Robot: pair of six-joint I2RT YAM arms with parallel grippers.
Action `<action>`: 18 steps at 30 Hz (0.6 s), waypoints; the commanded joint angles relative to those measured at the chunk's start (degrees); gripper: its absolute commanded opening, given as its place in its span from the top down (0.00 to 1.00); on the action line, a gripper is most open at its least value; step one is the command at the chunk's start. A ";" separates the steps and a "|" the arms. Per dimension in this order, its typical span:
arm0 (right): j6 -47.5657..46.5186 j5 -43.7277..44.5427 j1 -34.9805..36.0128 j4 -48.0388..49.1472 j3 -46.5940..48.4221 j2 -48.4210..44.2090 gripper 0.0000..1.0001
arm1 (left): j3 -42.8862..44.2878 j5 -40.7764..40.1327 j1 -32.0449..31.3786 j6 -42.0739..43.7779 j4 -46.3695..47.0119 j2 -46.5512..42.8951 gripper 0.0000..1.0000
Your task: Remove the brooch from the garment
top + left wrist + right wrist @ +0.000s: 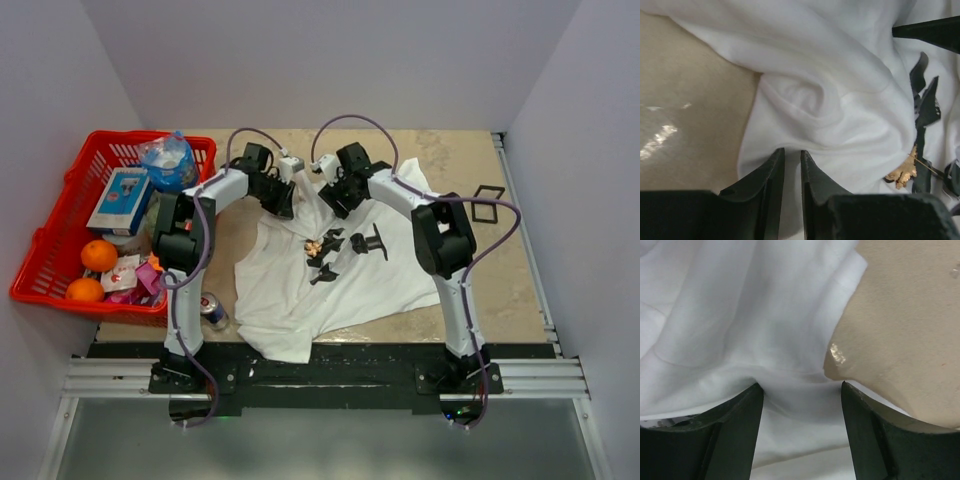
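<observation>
Left end effector: jaws drawn to a narrow slit with white cloth showing in the gap. I cannot tell whether a fold is pinched.
Right end effector: jaws spread wide, nothing held. The fingertips rest at a cloth ridge that runs between them, beside a bare patch of the surface.
Garment: white T-shirt, rumpled, lying mid-surface and reaching the near edge. Both end effectors sit over its far part.
Brooch: small tan-gold piece lying on the shirt front against the black print, on the near-edge side of both end effectors.
Direction from left end effector: in the left wrist view the brooch lies off to the right of the fingers, beyond a raised fold, clear of them.
Direction from right end effector: the brooch is absent from the right wrist view. The overhead view puts it toward the near edge and slightly left.
Long axis: appears slanted in the left wrist view, with a thin pin line trailing to one side. It is too small overhead to confirm.
Nearer arm: judged about equal, the left marginally closer.
Judgement: the coming move calls for one end effector to travel toward the near edge and align across the brooch's short side.
Bystanders: red basket at the left edge, not involved.
</observation>
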 commanded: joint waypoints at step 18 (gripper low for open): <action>-4.78 -6.60 -3.79 6.75 -4.26 -20.03 0.34 | 6.72 9.56 1.03 -3.76 4.56 -11.22 0.69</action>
